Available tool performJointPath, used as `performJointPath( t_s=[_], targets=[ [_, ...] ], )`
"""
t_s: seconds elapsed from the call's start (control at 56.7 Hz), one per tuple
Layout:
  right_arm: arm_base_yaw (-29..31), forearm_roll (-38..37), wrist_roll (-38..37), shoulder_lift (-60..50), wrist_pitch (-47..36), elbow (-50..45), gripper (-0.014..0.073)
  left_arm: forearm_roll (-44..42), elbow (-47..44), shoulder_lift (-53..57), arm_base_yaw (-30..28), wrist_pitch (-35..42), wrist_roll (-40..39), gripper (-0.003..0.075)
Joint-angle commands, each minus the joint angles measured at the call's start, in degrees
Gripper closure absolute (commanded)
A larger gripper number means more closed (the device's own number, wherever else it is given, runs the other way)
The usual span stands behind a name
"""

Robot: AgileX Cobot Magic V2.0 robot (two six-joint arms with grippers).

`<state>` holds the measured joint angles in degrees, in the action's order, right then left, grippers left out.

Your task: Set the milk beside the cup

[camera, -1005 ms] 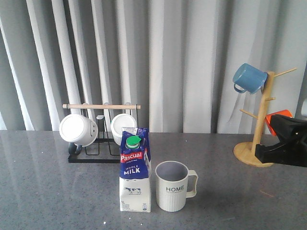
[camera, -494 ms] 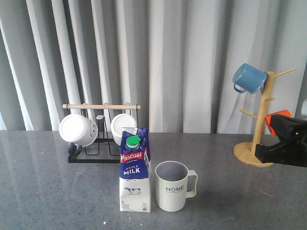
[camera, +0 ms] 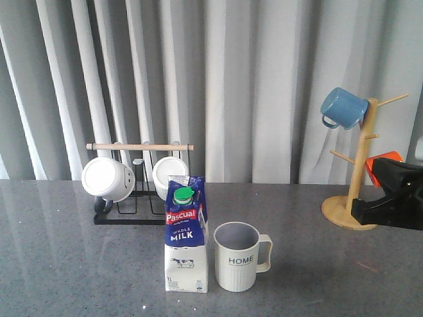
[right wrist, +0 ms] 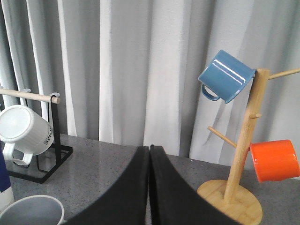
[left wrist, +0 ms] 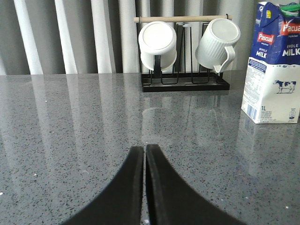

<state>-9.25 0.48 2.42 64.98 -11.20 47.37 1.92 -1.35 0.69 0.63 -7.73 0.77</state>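
Milk [camera: 186, 235] stands upright on the grey speckled table [camera: 79, 264], near the front edge, w/ the cup [camera: 238, 256] just beside it on its right; a thin gap shows between them, so not touching. Carton is taller than the cup, green cap facing forward, red band and "MILK" lettering readable. Cup's handle points right, "HOME" print faces the front, grey inside, upright.

Left gripper [left wrist: 144, 157]: both black fingers pressed together, only a hairline seam between them, nothing in the grip. It hangs low over bare tabletop, well apart from the carton, which shows at the far edge of the left wrist view.

Right gripper [right wrist: 149, 157]: same story, fingers closed against each other, nothing held. In the front view the right arm is just a dark shape at the right edge, near the wooden mug tree [camera: 360, 172]; claw tips are visible there, pointing left.

Behind the carton, a black wire rack [camera: 142, 198] w/ a wooden rod holds two white mugs [camera: 108, 179] lying on their sides. Mug tree carries a blue mug [camera: 344, 107] up top, tilted, and an orange mug [right wrist: 274, 160] lower down. Pale pleated curtain [camera: 251, 79] runs across the back.
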Motion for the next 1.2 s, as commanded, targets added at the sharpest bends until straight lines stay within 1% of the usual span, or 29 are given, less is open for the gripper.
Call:
performJointPath(
  t_s=[0.0,0.935,1.076,1.181],
  targets=[
    [0.43,-0.48,-0.17,-1.29,-4.19,1.75,0.0602,0.49,1.22,0.72,-0.51,3.96,-0.77,0.0726],
    [0.43,-0.48,-0.17,-1.64,-4.06,1.75,0.0602,0.49,1.28,0.72,-0.51,3.84,-0.77,0.0726],
    [0.43,-0.98,0.65,-5.62,-0.26,1.75,0.0602,0.49,1.28,0.72,-0.51,3.84,-0.77,0.0726],
    [0.43,-1.24,4.22,-9.69,7.41,1.75,0.0602,0.49,1.28,0.72,-0.51,3.84,-0.77,0.0726]
  ],
)
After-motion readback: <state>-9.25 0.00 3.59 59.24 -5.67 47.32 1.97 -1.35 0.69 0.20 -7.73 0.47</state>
